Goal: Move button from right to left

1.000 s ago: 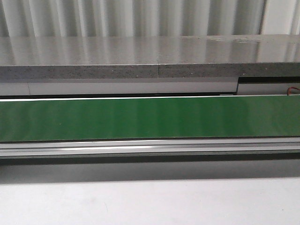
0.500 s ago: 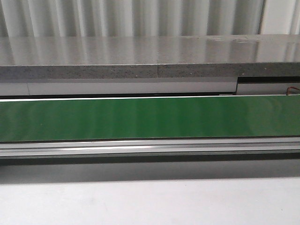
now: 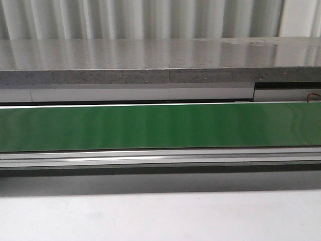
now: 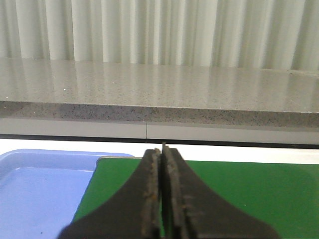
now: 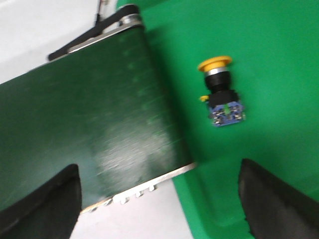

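Yellow-capped, blue-grey-bodied button [image 5: 222,92] lying sideways on bright green tray [image 5: 279,59], beside dark green conveyor belt [image 5: 84,129]. Right gripper [image 5: 159,199] hovering, jaws apart. Left gripper [image 4: 162,199] jaws together, near blue plastic tray [image 4: 35,184].

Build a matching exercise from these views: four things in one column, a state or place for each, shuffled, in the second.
1. button
2. left gripper
3. right gripper
4. blue tray

A. fingers spread wide
B. lying on its side on bright green
C. beside the green belt's end
D. fingers pressed together, empty

Pairs: 1-B, 2-D, 3-A, 4-C
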Robot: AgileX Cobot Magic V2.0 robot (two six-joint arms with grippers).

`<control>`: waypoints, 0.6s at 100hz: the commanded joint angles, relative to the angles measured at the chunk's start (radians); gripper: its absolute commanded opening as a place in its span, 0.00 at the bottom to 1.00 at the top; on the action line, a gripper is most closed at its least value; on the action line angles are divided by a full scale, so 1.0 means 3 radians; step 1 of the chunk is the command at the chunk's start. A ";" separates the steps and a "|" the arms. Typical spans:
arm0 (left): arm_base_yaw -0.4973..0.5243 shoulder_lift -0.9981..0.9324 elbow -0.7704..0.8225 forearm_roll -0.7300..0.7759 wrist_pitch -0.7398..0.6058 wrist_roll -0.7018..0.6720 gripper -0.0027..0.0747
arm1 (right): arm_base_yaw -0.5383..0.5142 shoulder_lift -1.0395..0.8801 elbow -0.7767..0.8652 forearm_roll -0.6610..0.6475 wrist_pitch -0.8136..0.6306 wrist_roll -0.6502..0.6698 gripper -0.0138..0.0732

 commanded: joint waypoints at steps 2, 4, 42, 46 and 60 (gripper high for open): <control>-0.0014 -0.0104 0.0083 -0.0003 -0.0261 -0.0021 0.01 | -0.0219 0.0203 -0.0124 -0.0006 -0.0363 -0.0034 0.89; -0.0014 -0.0104 0.0083 -0.0003 -0.0261 -0.0021 0.01 | -0.0240 0.0260 -0.0124 -0.0006 -0.0408 -0.0034 0.89; -0.0014 -0.0104 0.0083 -0.0003 -0.0261 -0.0021 0.01 | -0.0505 0.1300 -0.0612 -0.0054 -0.0631 -0.0184 0.89; -0.0014 -0.0104 0.0083 -0.0003 -0.0261 -0.0021 0.01 | -0.0501 0.1395 -0.0678 -0.0054 -0.0604 -0.0206 0.89; -0.0014 -0.0104 0.0083 -0.0003 -0.0261 -0.0021 0.01 | -0.0501 0.1655 -0.0829 -0.0054 -0.0559 -0.0272 0.89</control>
